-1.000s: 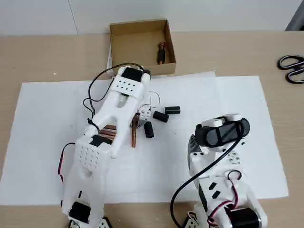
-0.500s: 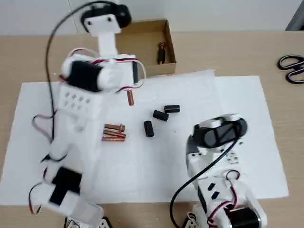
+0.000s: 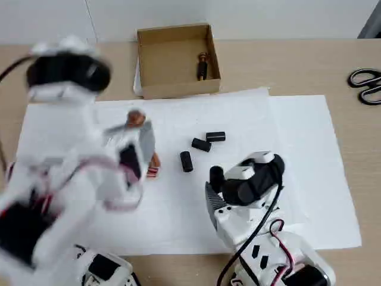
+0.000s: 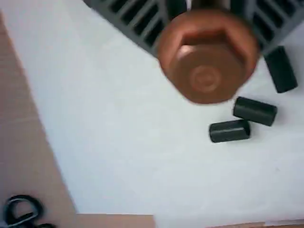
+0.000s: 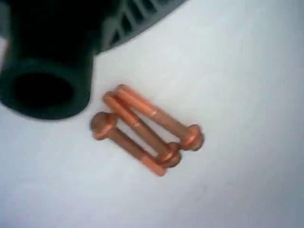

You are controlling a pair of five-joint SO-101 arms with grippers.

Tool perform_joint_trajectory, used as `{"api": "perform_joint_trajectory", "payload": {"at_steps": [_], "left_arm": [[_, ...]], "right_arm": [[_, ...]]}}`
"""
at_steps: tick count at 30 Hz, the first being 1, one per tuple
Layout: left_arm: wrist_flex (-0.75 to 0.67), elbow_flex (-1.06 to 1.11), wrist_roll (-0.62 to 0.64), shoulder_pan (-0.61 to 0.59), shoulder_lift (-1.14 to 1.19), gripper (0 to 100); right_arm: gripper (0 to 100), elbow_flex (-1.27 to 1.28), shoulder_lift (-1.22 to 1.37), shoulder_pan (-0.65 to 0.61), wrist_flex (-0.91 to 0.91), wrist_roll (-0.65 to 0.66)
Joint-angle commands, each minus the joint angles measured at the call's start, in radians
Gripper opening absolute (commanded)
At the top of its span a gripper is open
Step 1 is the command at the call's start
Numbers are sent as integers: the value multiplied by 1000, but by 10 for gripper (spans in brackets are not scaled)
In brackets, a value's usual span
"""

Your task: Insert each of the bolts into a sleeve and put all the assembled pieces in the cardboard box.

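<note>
High view, counting first: five bolts and five sleeves show across the views. One bolt already sits inside a sleeve; this assembled piece [image 3: 202, 65] lies in the cardboard box [image 3: 178, 89] close to its right wall. Its long axis runs near to far, with the copper head at the far end and the black sleeve at the near end.

The left gripper [image 3: 138, 128] is clenched on a single bolt [image 4: 206, 57], raised over the left part of the white paper [image 3: 286, 131]. In the left wrist view the bolt's hexagonal head faces the camera squarely, so its long axis runs along the line of sight and the shank is hidden behind the head.

Three loose bolts [image 5: 145, 130] lie on the paper side by side and touching, with their long axes parallel. Two have their heads at one end and the third is turned the opposite way.

Three loose sleeves [image 3: 201, 145] lie on the paper near one another, the two farther ones touching and the third apart. The farthest lies crosswise, the middle one slanted and the nearest roughly near to far.

The right gripper [image 3: 213, 186] grasps a fourth sleeve [image 5: 42, 80], its open bore turned toward the right wrist camera, above the paper beside the three bolts.

Scissors [image 3: 366, 83] lie at the counter's [image 3: 309, 59] right edge.
</note>
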Motion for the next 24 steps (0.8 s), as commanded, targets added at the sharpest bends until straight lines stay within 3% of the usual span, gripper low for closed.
{"api": "perform_joint_trajectory", "payload": {"at_steps": [1,13,17,24], "left_arm": [[-75,154,12,6,-189,6],[-540,845,15,15,-652,6],[-629,955,17,34,-678,6],[-647,966,17,153,-678,6]], "right_arm": [[4,-46,1,-33,-1,-8],[6,12,1,-203,-48,-6],[5,77,1,-206,-110,60],[5,158,1,-249,-217,66]]}}
